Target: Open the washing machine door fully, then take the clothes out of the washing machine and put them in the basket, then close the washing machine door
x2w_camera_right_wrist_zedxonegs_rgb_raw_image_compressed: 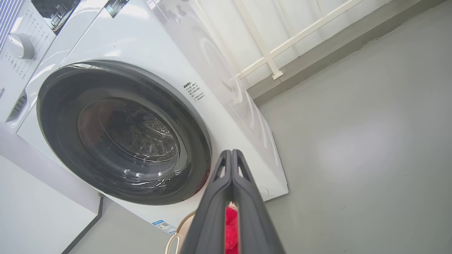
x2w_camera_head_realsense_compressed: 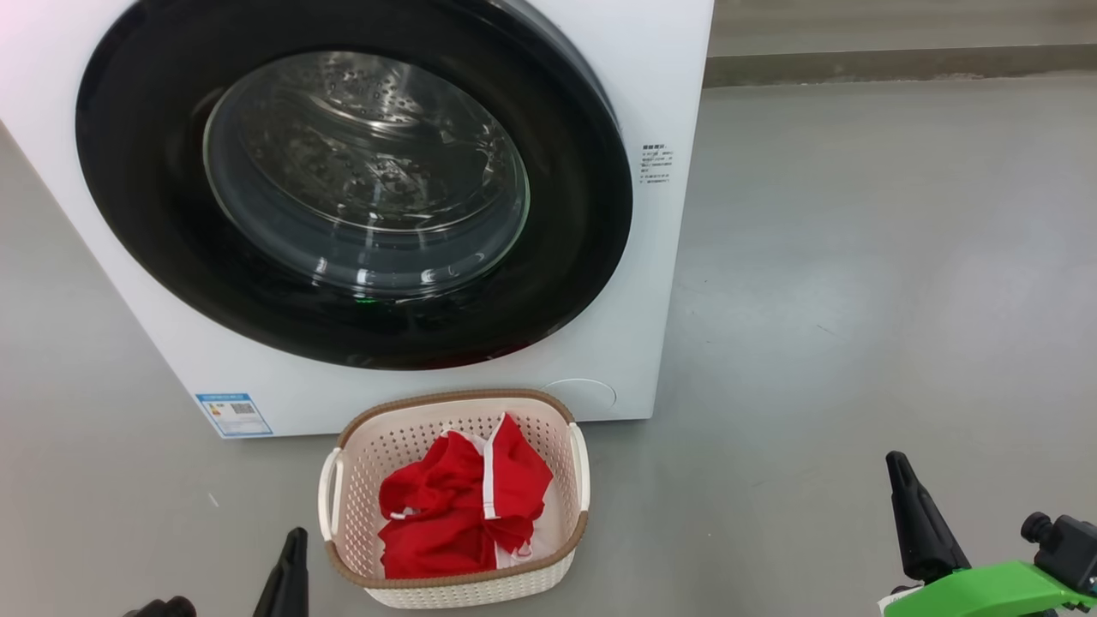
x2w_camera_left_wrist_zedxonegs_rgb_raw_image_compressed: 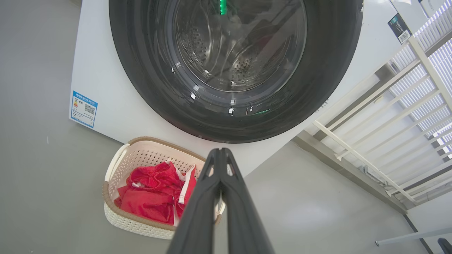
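Washing machine [x2w_camera_head_realsense_compressed: 660, 257], a boxy white front-loader, stands at the left on a smooth grey floor [x2w_camera_head_realsense_compressed: 857, 300], with a small blue label [x2w_camera_head_realsense_compressed: 233, 414] at its lower left corner. Its round washing machine door [x2w_camera_head_realsense_compressed: 566, 257], a glossy black ring around a bulging clear porthole [x2w_camera_head_realsense_compressed: 368, 171], lies closed against the front, and the perforated steel drum shows through the glass. Low at the left, the left gripper [x2w_camera_left_wrist_zedxonegs_rgb_raw_image_compressed: 220, 152] hangs clenched on nothing, its dark fingers pressed together. Just before the machine's foot sits the basket [x2w_camera_head_realsense_compressed: 454, 397], cream perforated plastic with a brown woven-look rim and side handles. The clothes [x2w_camera_head_realsense_compressed: 454, 506], crumpled bright red fabric with thin white trim, lie inside it. To the right, open floor stretches to a low grey kerb [x2w_camera_head_realsense_compressed: 900, 64]. At the lower right, the right gripper [x2w_camera_right_wrist_zedxonegs_rgb_raw_image_compressed: 231, 152] is likewise clenched and holds nothing, well apart from the basket. White railings [x2w_camera_left_wrist_zedxonegs_rgb_raw_image_compressed: 388, 116] stand beside the machine.
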